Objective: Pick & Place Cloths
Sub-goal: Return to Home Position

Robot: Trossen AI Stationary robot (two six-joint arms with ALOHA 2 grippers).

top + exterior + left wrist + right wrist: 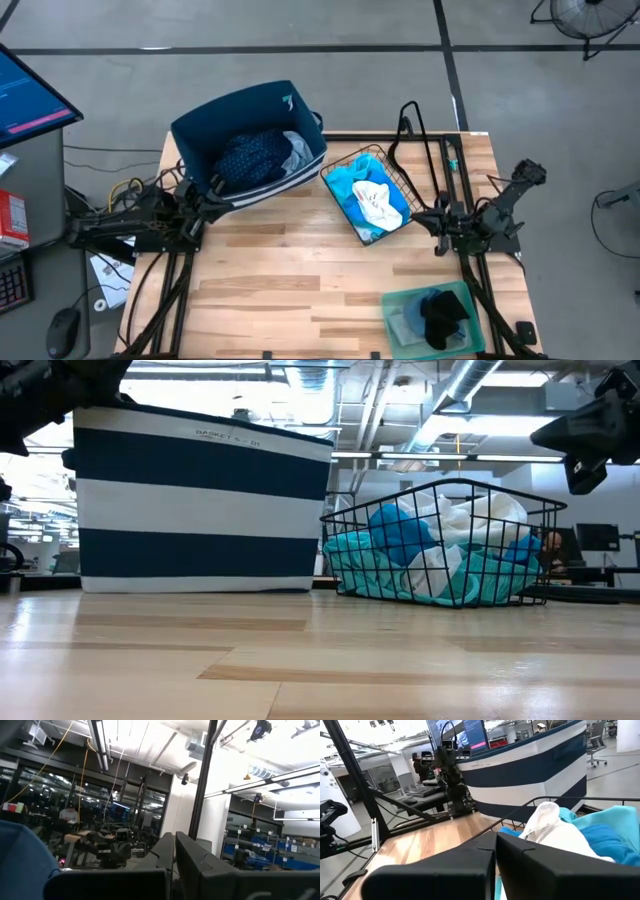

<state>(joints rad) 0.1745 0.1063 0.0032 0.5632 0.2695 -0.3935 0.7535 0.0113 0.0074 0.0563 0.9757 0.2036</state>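
Pressed together and holding nothing, the right tool (496, 840) points over the rim of the wire basket (352, 158). It sits just short of the white cloth (551, 827) lying on top of the turquoise cloths (345, 185) heaped inside. Across the table (300, 280), the left tool (174, 840) is likewise closed and empty, raised beside the navy striped bin (215, 125) at the left edge. A dotted navy cloth (250, 158) sits in that bin with what appears to be a pale blue piece (298, 150) next to it. A black cloth (440, 312) rests in the green tray (400, 300) on the right arm's side, well apart from the basket. No cloth lies on the bare wood, so the sorting looks finished and both arms are already drawn back at rest.
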